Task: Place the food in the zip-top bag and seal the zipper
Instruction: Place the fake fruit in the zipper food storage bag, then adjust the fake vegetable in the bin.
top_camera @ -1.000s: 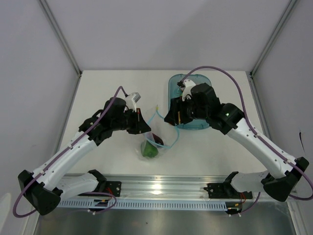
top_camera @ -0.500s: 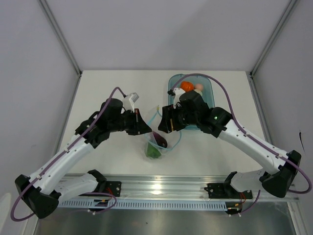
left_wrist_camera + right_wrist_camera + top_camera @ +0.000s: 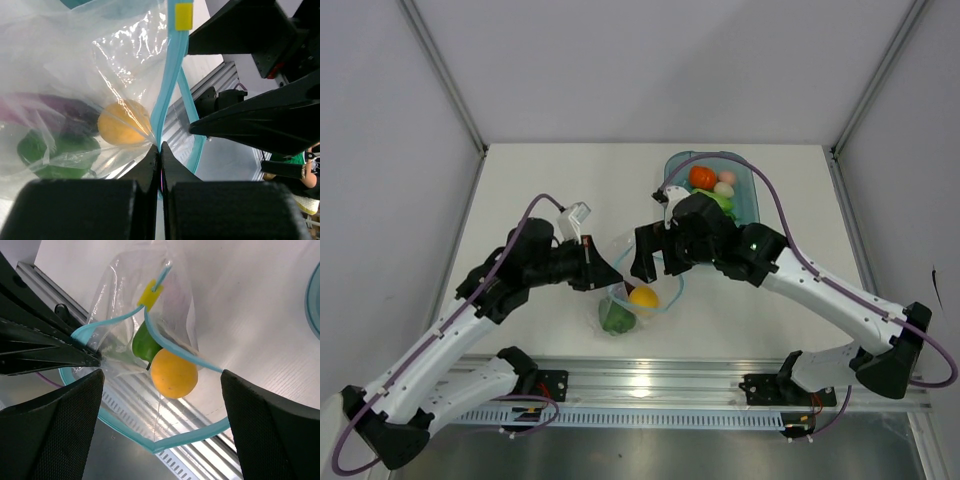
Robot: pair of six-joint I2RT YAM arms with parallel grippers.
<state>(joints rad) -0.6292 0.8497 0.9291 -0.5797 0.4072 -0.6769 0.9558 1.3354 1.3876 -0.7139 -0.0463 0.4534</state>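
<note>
My left fingers (image 3: 90, 210) pinch the clear plastic bag (image 3: 60, 60) at its light-blue zipper strip (image 3: 167, 100); right fingers (image 3: 55, 430) gape over its yellow toy lemon (image 3: 173, 373).

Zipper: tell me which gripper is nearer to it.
Left. The left gripper is shut on the zipper; the right gripper hangs open above it, gripping nothing.

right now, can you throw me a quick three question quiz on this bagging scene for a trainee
1. True or false: the right fingers stand open over the zip-top bag.
2. The left fingers pinch: A nothing, B the zipper, C a food piece?
3. Which yellow piece shows inside the bag?
Key: 1 true; 2 B; 3 the lemon.
</note>
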